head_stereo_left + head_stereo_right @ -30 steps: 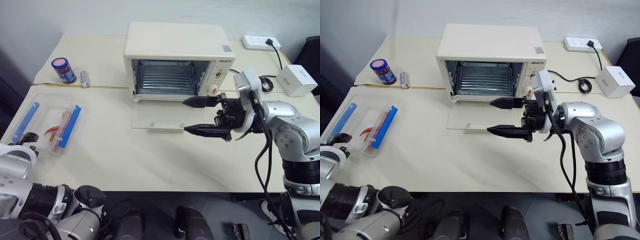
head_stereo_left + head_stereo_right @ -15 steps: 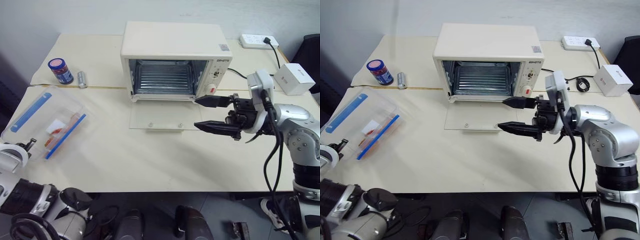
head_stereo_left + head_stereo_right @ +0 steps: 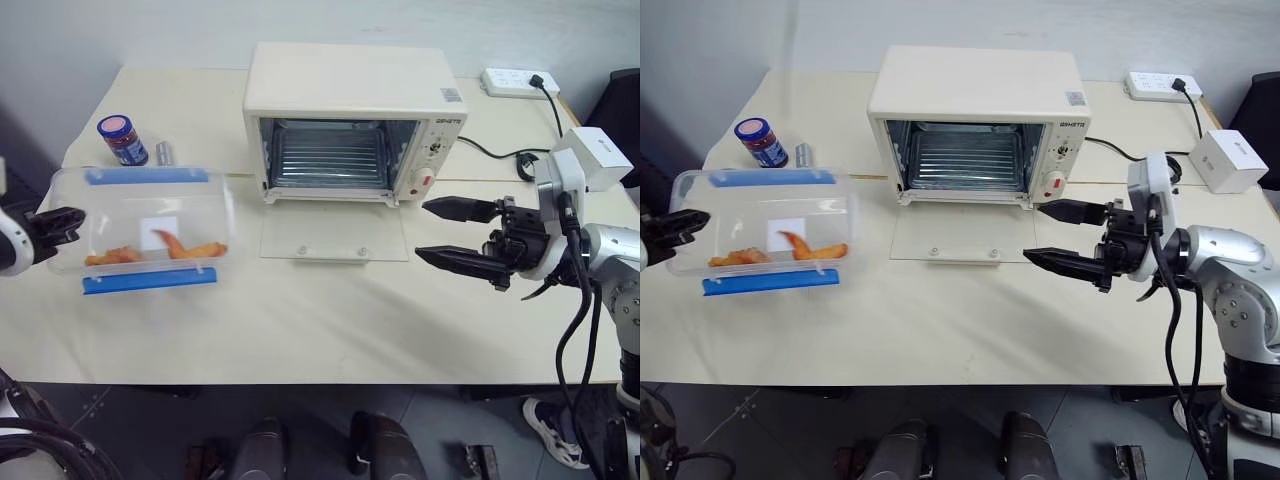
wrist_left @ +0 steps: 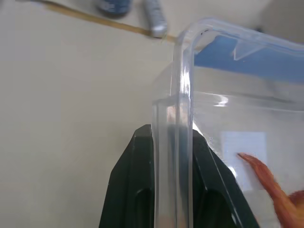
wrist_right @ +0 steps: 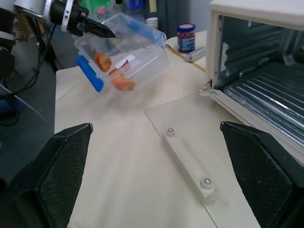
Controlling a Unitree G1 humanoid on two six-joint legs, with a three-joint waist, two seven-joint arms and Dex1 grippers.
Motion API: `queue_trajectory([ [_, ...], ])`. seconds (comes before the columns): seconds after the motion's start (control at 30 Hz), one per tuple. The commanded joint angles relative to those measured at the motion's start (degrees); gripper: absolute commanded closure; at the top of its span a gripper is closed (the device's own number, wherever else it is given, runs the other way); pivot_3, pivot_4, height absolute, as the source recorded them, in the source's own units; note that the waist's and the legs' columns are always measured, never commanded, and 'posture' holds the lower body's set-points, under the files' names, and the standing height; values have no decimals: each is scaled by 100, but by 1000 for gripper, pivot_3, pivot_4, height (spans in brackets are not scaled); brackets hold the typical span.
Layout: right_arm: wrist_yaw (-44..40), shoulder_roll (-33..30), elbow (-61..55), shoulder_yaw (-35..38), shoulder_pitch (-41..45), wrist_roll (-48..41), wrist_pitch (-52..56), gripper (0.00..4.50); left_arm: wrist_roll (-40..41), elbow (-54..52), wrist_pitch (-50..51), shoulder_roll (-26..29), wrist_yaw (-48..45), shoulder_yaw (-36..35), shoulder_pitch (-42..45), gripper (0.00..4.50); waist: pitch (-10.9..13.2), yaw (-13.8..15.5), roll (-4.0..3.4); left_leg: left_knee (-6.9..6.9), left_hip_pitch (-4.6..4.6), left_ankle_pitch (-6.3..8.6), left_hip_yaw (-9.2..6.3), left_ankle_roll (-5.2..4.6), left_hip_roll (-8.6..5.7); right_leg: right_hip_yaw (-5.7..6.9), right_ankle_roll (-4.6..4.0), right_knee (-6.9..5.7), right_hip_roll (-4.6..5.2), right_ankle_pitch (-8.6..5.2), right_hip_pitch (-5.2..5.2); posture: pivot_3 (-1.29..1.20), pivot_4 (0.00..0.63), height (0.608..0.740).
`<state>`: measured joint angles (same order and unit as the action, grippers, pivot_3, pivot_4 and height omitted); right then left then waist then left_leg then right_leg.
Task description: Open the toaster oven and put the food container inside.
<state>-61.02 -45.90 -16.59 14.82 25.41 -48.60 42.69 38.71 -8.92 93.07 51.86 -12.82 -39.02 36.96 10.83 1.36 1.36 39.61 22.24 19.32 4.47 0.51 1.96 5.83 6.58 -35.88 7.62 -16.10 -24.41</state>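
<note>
Cream desk (image 3: 330, 320) against pale wall, toaster oven (image 3: 355, 120) at back centre, glass door (image 3: 335, 238) already dropped flat, wire rack bare inside. Food container (image 3: 140, 228) up off desk at far left, tilted on its side, orange food slid to the low long wall, blue clips top and bottom. Left tool (image 3: 58, 222) pinching container's short end wall, rim clamped between fingers (image 4: 142, 190) per wrist view. Right tool (image 3: 455, 232) spread wide, nothing held, hovering beside oven's control-panel side, near door's right edge.

Handling, as judged: thin clear plastic, light, stiff but flexy at rim; slick, so single-end pinch likely lets far end sag or swing; contents loose, shifting w/ tilt. Better hold probably mid long side or w/ second tool supporting opposite end.

Around: blue-lidded jar (image 3: 124, 139) and small metal cylinder (image 3: 165, 153) at back left, clear of path. Power strip (image 3: 517, 82), white box (image 3: 600, 155), cable at back right. Main obstacles likely the flat door, to be cleared from above, plus right tool close to oven mouth.
</note>
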Motion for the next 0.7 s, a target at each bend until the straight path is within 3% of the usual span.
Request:
queue_trajectory([
  [0.03,134,-73,-348,308,-125,-238,-5,0,588,-146,-57,-198,88,595,417,3742,0,0,0,0,0,0,1,0,-1,-2,0,-1,1,0,0,0,150,740],
  [0.2,330,-119,-507,512,-370,-359,6,0,542,55,-57,-1453,770,1498,1334,3742,1,35,3,8,4,-1,-4,-3,-6,1,3,-3,1,2,2,0,150,740],
  [0.4,564,-178,-740,815,-753,-485,3,0,-398,804,-384,-2924,1582,1920,2278,3742,2,2,4,6,4,-2,1,-3,-7,1,5,-2,-3,3,1,0,150,740],
  [0.6,746,-197,-861,969,-976,-570,-37,0,-984,1260,-662,-3301,1718,2099,2508,3742,2,-18,4,2,-3,-3,12,-3,-5,-4,5,-2,-3,3,-1,0,150,740],
  [0.7,834,-189,-874,1007,-1040,-553,-73,0,-1069,1366,-774,-3430,1626,2030,2552,3158,2,13,4,5,-1,-4,11,-4,-6,-3,6,-2,-2,3,-1,0,150,740],
])
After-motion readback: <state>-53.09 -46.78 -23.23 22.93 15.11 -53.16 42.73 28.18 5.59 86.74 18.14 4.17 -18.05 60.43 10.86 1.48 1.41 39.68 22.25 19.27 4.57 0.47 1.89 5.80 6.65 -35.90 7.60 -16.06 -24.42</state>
